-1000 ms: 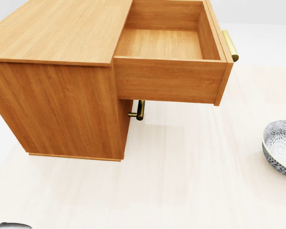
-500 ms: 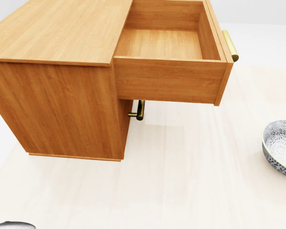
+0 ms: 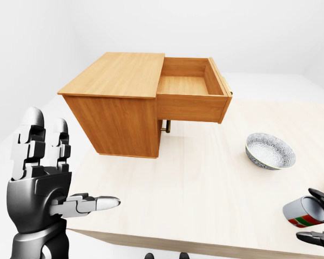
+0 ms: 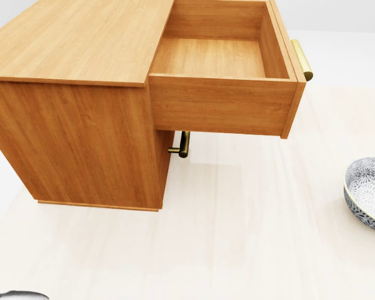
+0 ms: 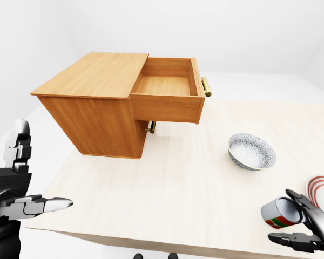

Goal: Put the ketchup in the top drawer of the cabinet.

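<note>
Red-and-green-labelled ketchup (image 5: 281,212) lay tilted in the right hand (image 5: 308,226), whose dark fingers (image 5: 298,200) curled round it at the bottom right corner of the right-eye view, low over the table (image 5: 183,189). Up and well to the left of those fingers stood the cabinet (image 3: 116,102), its top drawer (image 3: 191,91) pulled fully out with a brass handle (image 5: 206,86) on its face. A patterned bowl (image 5: 251,151) sat on the table between the drawer and the right hand, nearer the hand. A red-rimmed plate (image 5: 321,186) showed just above the hand at the view's right edge. The left hand (image 3: 40,183) stood upright off the table's left edge, fingers (image 3: 35,140) close together and straight, thumb pointing right, holding nothing.
</note>
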